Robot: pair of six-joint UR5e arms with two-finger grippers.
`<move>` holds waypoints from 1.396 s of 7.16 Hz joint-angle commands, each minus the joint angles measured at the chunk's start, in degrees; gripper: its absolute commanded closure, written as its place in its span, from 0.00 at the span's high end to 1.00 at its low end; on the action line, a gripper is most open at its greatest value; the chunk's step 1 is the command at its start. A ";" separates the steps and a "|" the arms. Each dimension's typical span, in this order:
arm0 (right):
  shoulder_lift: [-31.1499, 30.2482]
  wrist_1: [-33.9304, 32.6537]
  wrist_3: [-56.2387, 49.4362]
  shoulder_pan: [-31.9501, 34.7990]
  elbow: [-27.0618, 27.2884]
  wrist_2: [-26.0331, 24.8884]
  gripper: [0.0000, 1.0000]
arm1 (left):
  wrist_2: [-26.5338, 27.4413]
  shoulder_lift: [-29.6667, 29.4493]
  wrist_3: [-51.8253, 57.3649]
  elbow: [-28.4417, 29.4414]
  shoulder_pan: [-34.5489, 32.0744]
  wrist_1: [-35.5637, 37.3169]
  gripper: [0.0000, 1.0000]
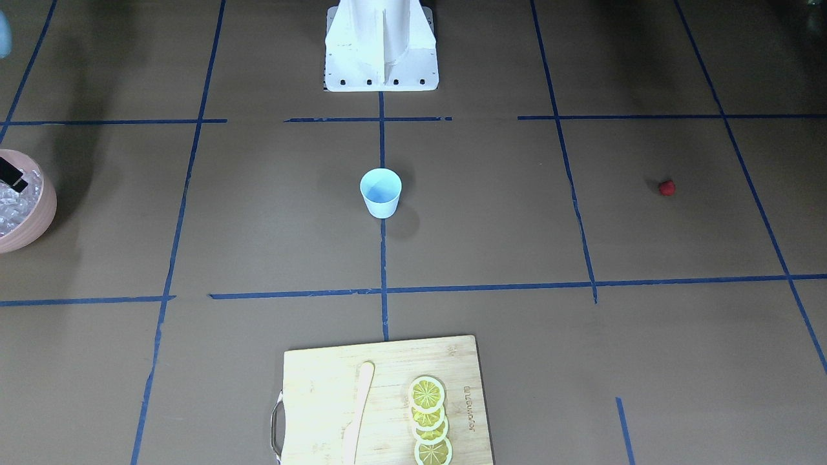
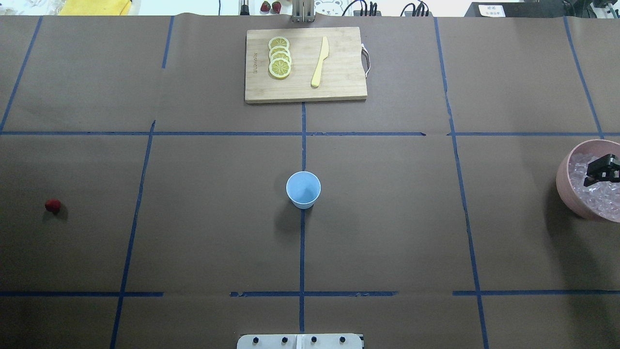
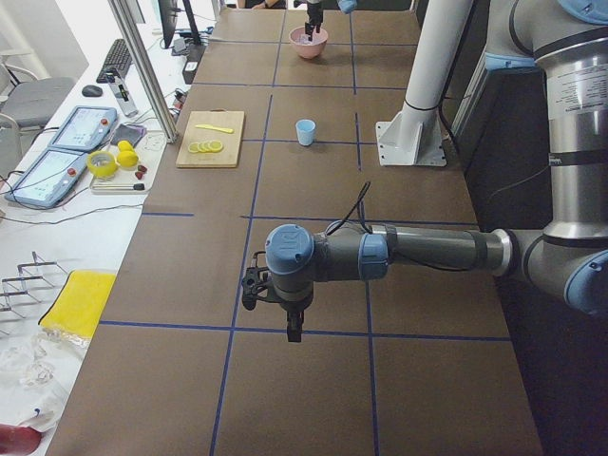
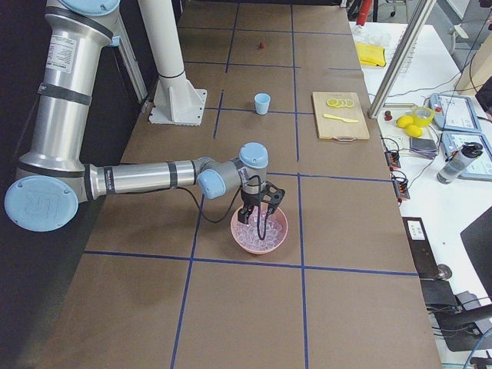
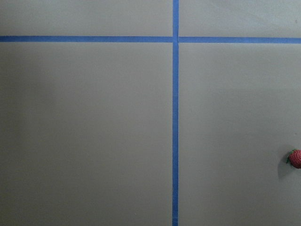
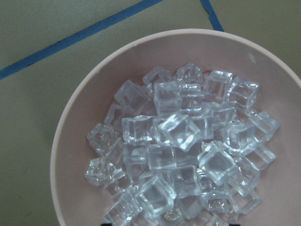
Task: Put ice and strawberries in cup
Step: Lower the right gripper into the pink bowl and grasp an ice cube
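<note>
The cup (image 2: pixel 303 189) stands at the middle of the table and looks empty, so you have neither load in yet. Your right gripper (image 4: pixel 259 224) hangs over the pink bowl (image 2: pixel 562 182) at the table's right edge, fingers spread and holding nothing, just above the ice (image 6: pixel 178 141). The strawberry (image 2: pixel 53 205) lies alone near the left edge. The left gripper (image 3: pixel 252 290) hovers at that end; you cannot tell how far open it is.

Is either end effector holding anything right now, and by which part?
Nothing that shows. The right end effector hangs open over the ice in the pink bowl, gripping none; the strawberry lies alone on the table.
</note>
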 commanded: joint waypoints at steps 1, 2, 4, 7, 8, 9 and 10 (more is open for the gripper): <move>2.37 0.07 0.01 -0.01 -2.88 -0.03 0.87 | 0.03 0.00 0.03 -0.05 0.00 0.00 1.00; 2.65 0.41 0.10 -0.01 -3.67 -0.03 0.87 | 0.03 0.00 0.03 -0.05 0.00 0.00 1.00; 2.74 0.86 1.85 -0.09 -4.03 0.06 0.86 | 0.03 0.00 0.03 -0.22 0.09 0.00 1.00; 2.74 0.86 1.94 -0.09 -4.03 0.06 0.72 | 0.03 0.00 0.03 -0.49 0.09 0.00 1.00; 2.74 0.86 1.94 -0.09 -4.03 0.06 0.63 | 0.03 0.00 0.03 -0.49 0.09 0.00 1.00; 2.74 0.86 1.94 -0.09 -4.03 0.06 0.52 | 0.03 0.00 0.03 -0.49 0.09 0.00 1.00; 2.74 0.86 1.94 -0.09 -3.86 0.06 0.41 | 0.03 0.00 0.03 -0.40 0.09 0.09 1.00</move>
